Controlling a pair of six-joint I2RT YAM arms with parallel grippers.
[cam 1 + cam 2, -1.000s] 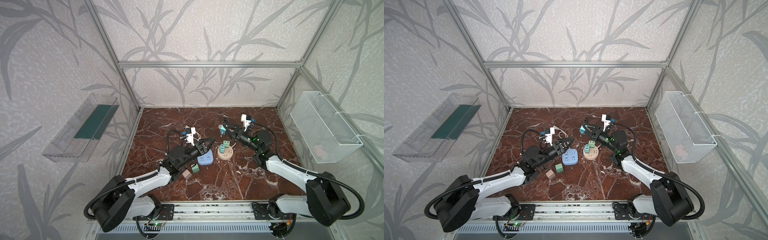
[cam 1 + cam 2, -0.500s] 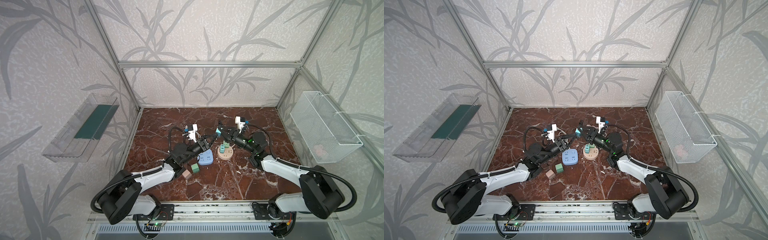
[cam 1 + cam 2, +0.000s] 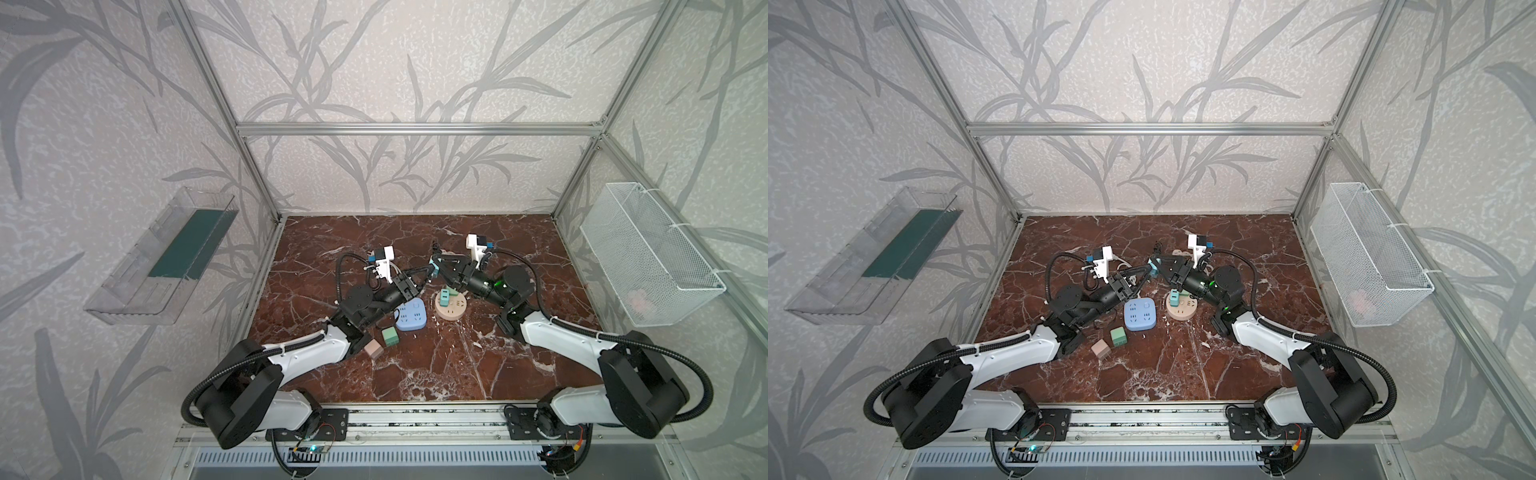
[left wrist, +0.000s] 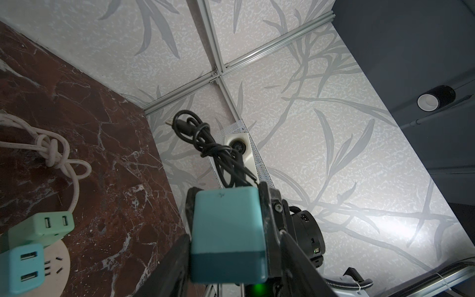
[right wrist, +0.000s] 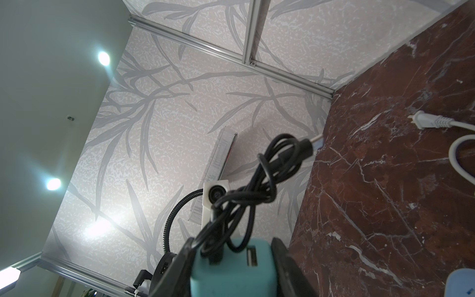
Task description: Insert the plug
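The plug (image 3: 434, 266) (image 3: 1153, 266) is a teal cube with a knotted black cable (image 5: 257, 180) on its top. It hangs in the air above the marble floor, behind the round beige socket (image 3: 451, 309). My right gripper (image 3: 437, 263) (image 5: 232, 243) is shut on it, one finger on each side. My left gripper (image 3: 429, 273) (image 4: 231, 239) reaches in from the opposite side. Its jaws straddle the plug's (image 4: 228, 218) lower half; one finger touches it and the other stands just off, so it is open. The blue socket (image 3: 411, 316) lies beside the beige one.
A teal adapter (image 4: 21, 267) and a green adapter (image 4: 48, 223) sit in the beige socket. A green cube (image 3: 390, 336) and a pink cube (image 3: 375, 348) lie near the left arm. A white cable (image 4: 51, 146) trails behind. A wire basket (image 3: 648, 257) hangs on the right wall, a clear tray (image 3: 166, 257) on the left.
The right gripper carried the plug leftward toward the middle. The left gripper rose from the blue socket to meet it, and its jaws have narrowed around the plug.
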